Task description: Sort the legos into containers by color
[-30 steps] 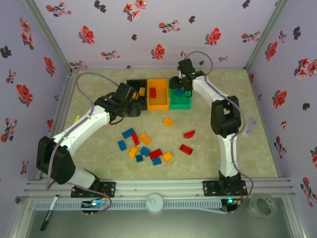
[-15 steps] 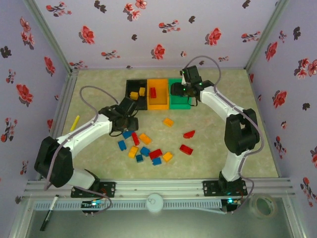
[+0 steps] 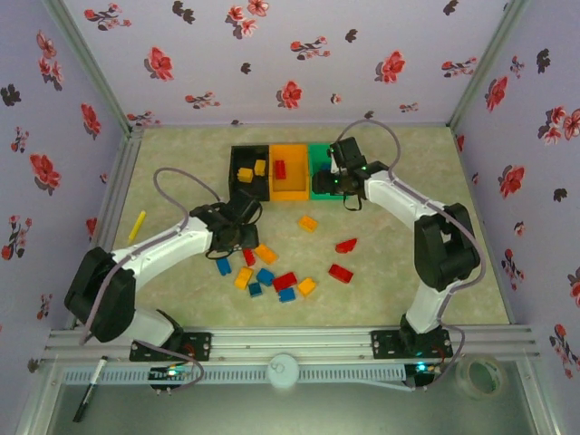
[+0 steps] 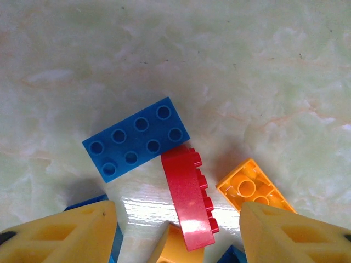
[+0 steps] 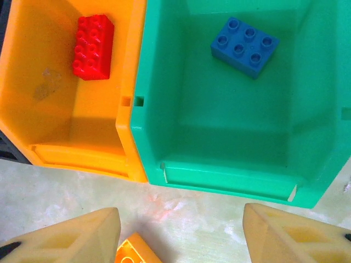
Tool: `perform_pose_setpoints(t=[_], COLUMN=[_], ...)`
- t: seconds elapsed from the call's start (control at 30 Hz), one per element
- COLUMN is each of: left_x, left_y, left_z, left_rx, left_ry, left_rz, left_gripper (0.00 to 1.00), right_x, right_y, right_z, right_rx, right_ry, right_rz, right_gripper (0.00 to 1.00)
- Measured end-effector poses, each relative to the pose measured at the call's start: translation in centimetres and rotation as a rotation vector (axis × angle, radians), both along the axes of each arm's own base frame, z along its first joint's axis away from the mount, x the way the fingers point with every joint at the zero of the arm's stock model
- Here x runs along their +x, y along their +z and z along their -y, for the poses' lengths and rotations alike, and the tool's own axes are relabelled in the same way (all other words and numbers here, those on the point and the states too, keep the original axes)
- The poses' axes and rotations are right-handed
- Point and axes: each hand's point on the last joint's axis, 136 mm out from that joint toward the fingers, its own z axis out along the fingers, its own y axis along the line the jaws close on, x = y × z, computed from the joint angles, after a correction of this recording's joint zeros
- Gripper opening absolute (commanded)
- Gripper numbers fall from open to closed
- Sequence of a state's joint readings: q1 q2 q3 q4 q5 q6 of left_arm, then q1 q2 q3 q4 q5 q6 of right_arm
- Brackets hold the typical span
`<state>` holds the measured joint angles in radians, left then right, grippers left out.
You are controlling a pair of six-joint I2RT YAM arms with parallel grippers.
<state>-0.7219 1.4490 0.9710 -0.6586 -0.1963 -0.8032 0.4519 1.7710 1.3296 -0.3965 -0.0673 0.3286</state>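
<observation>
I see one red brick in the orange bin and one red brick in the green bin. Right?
No. The green bin holds a blue brick, not a red one; the right wrist view shows it. The orange bin does hold one red brick.

Pale green marbled table [image 3: 181, 145]. Far centre: black bin [image 3: 235, 172], orange bin [image 3: 290, 193] and green bin [image 5: 219, 175] stand joined in row. Mid-table: loose lego cluster [image 3: 265, 275]. In close: blue brick [image 4: 136, 138] studs up, side-lying red brick [image 4: 189, 197] touching its corner, upturned orange brick [image 4: 253, 189] just beside. Off right: lone orange brick [image 3: 308, 223], farther red piece [image 3: 345, 245], nearer red piece [image 3: 341, 273]. Left side: yellow stick [image 3: 137, 224], well apart.
</observation>
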Motion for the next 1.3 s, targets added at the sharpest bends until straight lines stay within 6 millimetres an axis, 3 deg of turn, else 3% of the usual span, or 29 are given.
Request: perform_pose_setpoints(t=[0.2, 0.6, 0.93, 1.3], left_x=[-0.4, -0.4, -0.5, -0.3], left_y=[-2.1, -3.8, -5.2, -4.6], left_z=[0.3, 0.8, 0.9, 1.2], left_rx=[0.03, 0.038, 0.043, 0.057], left_ry=[-0.005, 0.0, 0.004, -0.033], left_rz=[-0.058, -0.088, -0.107, -0.107], left_gripper=[0.58, 0.49, 0.34, 0.27], right_x=[-0.4, -2.0, -2.3, -3.1], right_y=[0.2, -1.4, -1.7, -1.2], right_z=[-0.2, -0.1, 0.2, 0.8], right_rx=[0.007, -0.007, -0.013, -0.017], right_ry=[0.004, 0.008, -0.002, -0.008], right_rz=[0.008, -0.033, -0.04, -0.029], right_gripper=[0.61, 0.6, 0.6, 0.6])
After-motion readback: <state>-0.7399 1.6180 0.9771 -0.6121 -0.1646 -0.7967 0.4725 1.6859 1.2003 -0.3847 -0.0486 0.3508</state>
